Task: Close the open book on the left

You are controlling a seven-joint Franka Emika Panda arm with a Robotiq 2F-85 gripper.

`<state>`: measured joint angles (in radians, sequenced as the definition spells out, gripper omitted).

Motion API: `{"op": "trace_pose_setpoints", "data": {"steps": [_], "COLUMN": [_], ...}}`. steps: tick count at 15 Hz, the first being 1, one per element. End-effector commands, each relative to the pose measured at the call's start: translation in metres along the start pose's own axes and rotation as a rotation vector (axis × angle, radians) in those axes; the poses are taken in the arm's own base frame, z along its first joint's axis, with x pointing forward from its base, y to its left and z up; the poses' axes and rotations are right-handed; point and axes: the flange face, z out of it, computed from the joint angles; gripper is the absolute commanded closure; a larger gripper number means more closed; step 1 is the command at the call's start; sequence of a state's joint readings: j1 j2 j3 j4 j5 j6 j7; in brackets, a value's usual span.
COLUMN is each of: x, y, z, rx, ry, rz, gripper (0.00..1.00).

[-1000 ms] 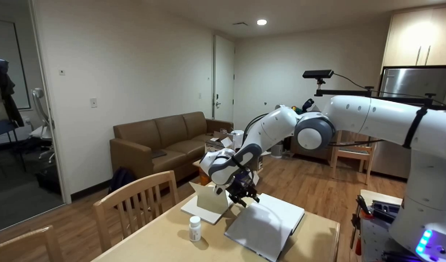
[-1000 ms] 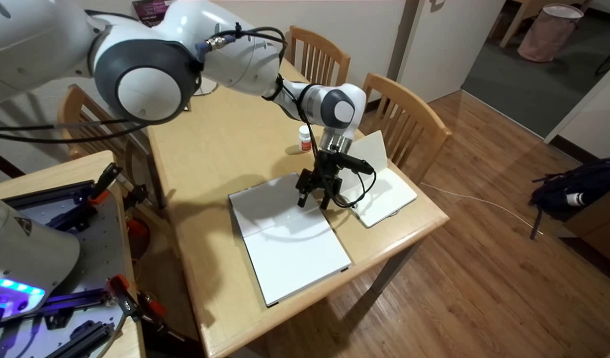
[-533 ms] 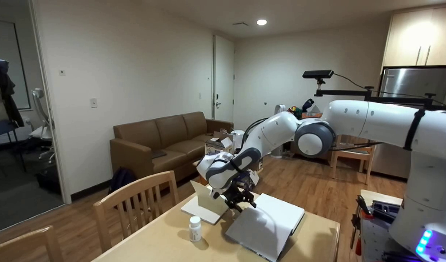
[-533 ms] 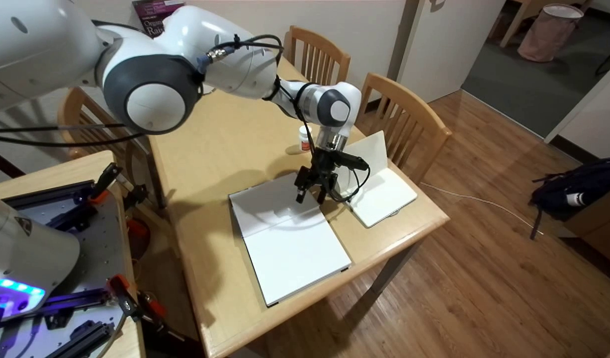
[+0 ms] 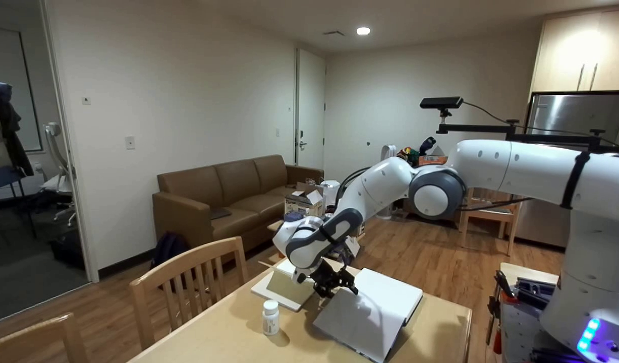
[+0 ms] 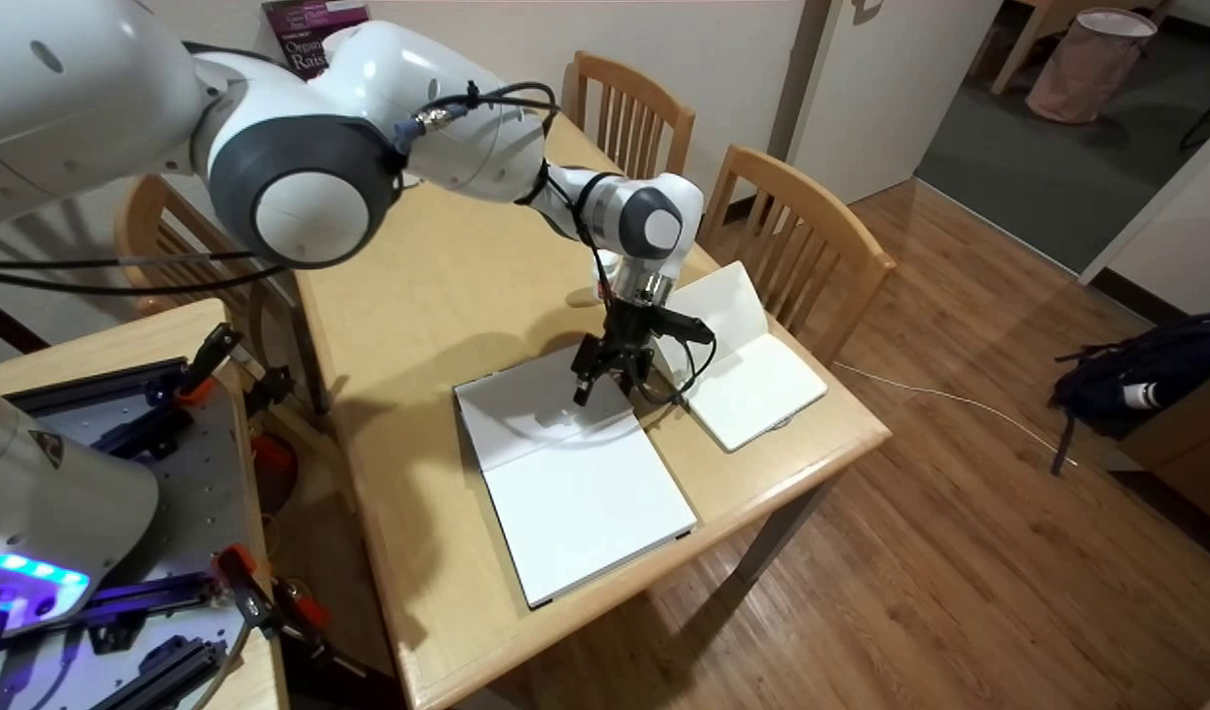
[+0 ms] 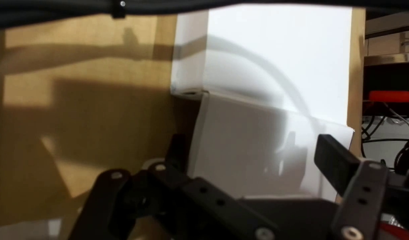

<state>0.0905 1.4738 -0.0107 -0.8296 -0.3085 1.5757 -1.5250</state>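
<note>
Two open books lie on the table. The smaller book, on the left in an exterior view, has cream pages (image 5: 289, 267) and a raised, tilted flap (image 5: 285, 288); its pages (image 6: 762, 394) and flap (image 6: 718, 306) also show in an exterior view. The larger white book (image 5: 375, 307) lies open to its right and also shows in the wrist view (image 7: 277, 66). My gripper (image 5: 339, 291) is open and empty. It hovers low at the larger book's edge, between the two books, with its wrist close to the flap. I cannot tell whether anything touches the flap.
A white bottle (image 5: 270, 317) stands on the table (image 6: 437, 266), partly hidden by the arm in an exterior view. Wooden chairs (image 6: 802, 237) stand at the table's side. The robot's base bench (image 6: 190, 513) with clamps stands beside the table.
The gripper has moved down and away from the smaller book's pages, leftward in an exterior view. The smaller book's flap has tipped lower, away from those pages. The larger book looks unchanged.
</note>
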Motion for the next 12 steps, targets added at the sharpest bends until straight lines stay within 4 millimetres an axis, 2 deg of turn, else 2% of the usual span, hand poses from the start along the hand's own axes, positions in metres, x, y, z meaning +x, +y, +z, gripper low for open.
{"op": "trace_pose_setpoints", "data": {"steps": [1, 7, 8, 12], "x": [0.017, 0.035, 0.026, 0.027], "y": [-0.001, -0.002, -0.002, -0.002], "z": [0.005, 0.016, 0.006, 0.005], "rx": [0.015, 0.031, 0.023, 0.023], "ry": [-0.010, -0.022, -0.025, -0.026], "rz": [-0.075, -0.141, -0.089, -0.098], "gripper": [0.00, 0.00, 0.00, 0.00]}}
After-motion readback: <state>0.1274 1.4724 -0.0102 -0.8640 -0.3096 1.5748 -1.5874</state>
